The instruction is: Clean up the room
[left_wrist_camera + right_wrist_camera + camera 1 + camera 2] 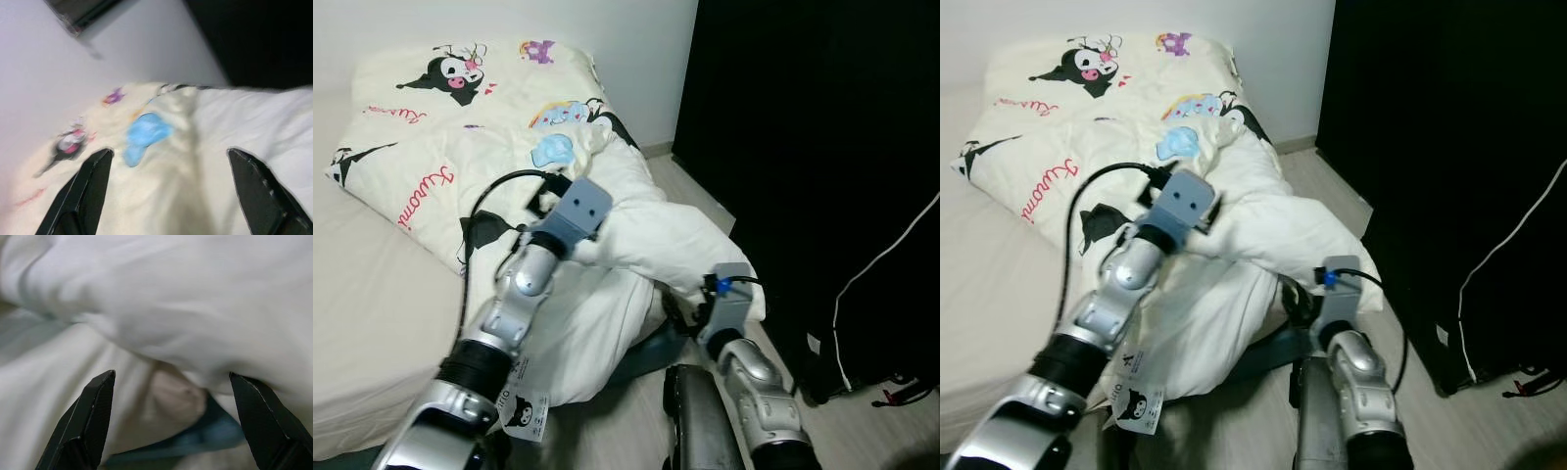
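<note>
— Ahead of the left gripper (166, 191), what's lying there?

— A soft, puffy quilt (480, 127), cream with cartoon figures, red lettering and a light blue patch (144, 134). It lies rumpled on the bed (372, 323), and its plain white underside (675, 240) is folded over and spills off the bed's edge towards the floor (700, 191). The left gripper hovers over the fold, its black fingers (80, 191) spread wide with nothing between them.

— And the right gripper (171, 426)?

— Lower down, at the hanging part of the quilt, by the edge of the bed. Its fingers (90, 418) are also wide apart and empty; smooth white cloth in deep folds lies straight ahead, with a strip of blue-grey fabric (195, 440) beneath the overhang.

— Does the wrist camera add anything the head views lack?

— The left one shows a pale wall (73, 83) beyond the quilt, though blurred. The head views show more: a tall black wardrobe (813, 147) to the right of both grippers, with a white cord (876, 264) trailing down its front, and a printed tag (524, 411) hanging from the quilt near the left arm (504, 313).

— Any containers?

— I can't make out any.
</note>
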You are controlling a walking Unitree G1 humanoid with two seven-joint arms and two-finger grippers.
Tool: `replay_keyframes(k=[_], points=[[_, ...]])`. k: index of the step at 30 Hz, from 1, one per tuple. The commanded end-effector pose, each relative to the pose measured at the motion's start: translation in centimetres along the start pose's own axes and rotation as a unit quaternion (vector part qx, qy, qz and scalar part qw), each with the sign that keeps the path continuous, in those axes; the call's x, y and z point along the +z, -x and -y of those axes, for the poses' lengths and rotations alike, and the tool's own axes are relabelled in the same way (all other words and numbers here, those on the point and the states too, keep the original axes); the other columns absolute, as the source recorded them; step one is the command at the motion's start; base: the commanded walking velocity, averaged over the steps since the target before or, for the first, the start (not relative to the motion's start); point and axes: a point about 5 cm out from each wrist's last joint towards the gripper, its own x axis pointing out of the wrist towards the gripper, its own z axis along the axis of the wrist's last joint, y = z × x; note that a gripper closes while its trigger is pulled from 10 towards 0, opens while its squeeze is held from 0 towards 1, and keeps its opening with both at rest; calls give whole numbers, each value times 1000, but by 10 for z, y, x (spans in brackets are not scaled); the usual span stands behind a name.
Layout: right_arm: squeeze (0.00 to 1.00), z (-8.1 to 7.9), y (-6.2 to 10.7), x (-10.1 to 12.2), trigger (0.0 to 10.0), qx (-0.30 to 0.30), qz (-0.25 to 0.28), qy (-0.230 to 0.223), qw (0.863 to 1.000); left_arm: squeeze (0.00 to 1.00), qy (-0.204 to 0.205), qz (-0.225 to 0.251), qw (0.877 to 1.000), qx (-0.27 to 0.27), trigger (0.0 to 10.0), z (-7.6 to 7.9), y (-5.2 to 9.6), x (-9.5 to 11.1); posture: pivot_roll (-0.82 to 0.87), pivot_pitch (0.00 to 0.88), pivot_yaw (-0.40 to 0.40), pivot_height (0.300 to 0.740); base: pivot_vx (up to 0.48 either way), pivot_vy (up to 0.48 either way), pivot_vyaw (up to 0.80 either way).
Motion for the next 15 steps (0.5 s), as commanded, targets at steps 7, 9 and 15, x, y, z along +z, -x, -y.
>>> replay_keyframes(k=[7, 9, 15], points=[[0, -16, 1, -4, 10000, 16, -9, -1, 1000, 0, -91, -90, 992, -4, 10000, 1, 8, -40, -110, 160, 10, 431, 0, 0, 0], [0, -16, 1, -4, 10000, 14, -8, -1, 1000, 0, -104, -98, 990, -12, 10000, 9, 11, -47, -113, 161, 11, 431, 0, 0, 0], [0, -13, 2, -2, 10000, 7, -6, -1, 1000, 0, -106, -93, 989, -36, 10000, 32, 10, -43, -124, 162, 18, 431, 0, 0, 0]])
